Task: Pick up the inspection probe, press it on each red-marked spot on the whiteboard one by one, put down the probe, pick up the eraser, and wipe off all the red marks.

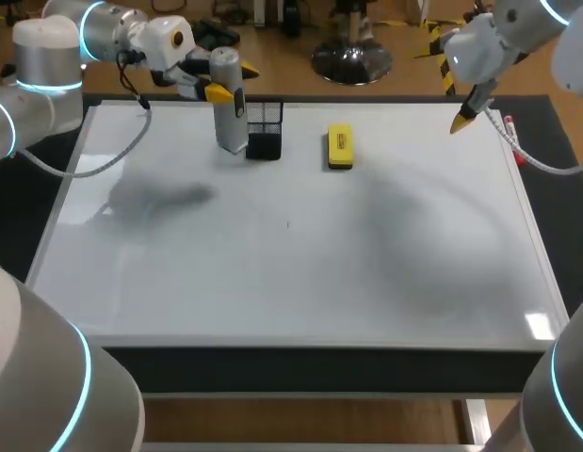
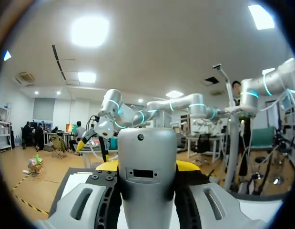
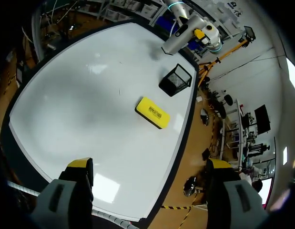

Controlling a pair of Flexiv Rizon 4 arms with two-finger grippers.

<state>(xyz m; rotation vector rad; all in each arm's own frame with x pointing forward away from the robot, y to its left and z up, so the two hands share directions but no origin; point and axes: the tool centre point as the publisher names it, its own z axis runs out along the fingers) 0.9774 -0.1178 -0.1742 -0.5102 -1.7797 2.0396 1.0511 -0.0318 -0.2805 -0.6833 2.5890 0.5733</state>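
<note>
My left gripper [image 1: 230,83] is shut on the grey inspection probe [image 1: 230,113], which hangs upright over the whiteboard's [image 1: 291,254] back left part, just left of the black mesh holder [image 1: 264,130]. In the left wrist view the probe [image 2: 146,167] fills the space between the fingers. The yellow eraser [image 1: 339,147] lies flat to the right of the holder. My right gripper [image 1: 463,120] is raised at the back right, open and empty. From the right wrist, its gripper [image 3: 149,164] looks down on the eraser [image 3: 152,112], holder [image 3: 176,80] and probe [image 3: 175,43]. I see no red marks on the board.
A tiny dark speck [image 1: 288,224] sits near the board's middle. A red-capped pen [image 1: 513,141] lies along the board's right edge. A dark mat [image 1: 555,141] borders the whiteboard on the right.
</note>
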